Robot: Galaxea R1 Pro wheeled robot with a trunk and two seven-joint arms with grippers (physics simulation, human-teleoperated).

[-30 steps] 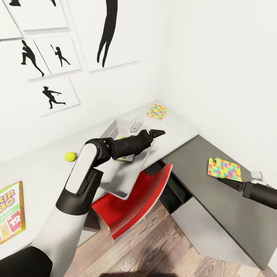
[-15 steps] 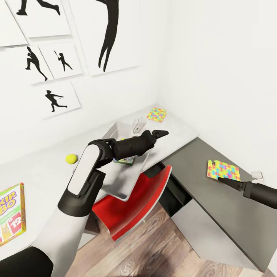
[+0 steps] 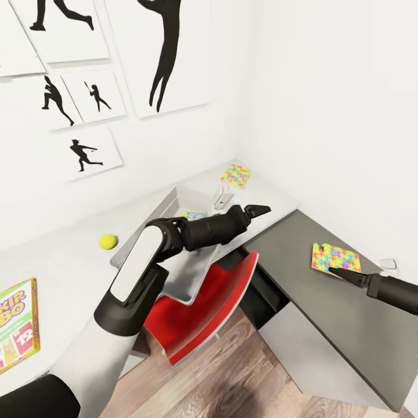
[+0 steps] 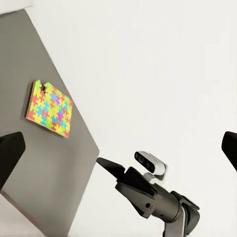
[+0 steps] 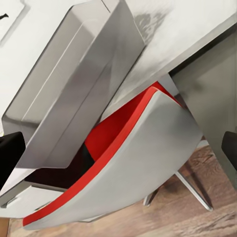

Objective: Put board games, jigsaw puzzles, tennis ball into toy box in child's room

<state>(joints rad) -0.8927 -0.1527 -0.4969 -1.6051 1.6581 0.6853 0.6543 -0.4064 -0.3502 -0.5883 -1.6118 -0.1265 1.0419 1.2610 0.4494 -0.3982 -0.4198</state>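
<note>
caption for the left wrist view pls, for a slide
Left gripper reaching toward a jigsaw puzzle lying on the dark grey cabinet top.

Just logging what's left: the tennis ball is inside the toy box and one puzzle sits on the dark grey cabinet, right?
Not quite. In the head view the tennis ball lies on the table beside the toy box; the jigsaw puzzle does sit on the dark grey cabinet.
</note>
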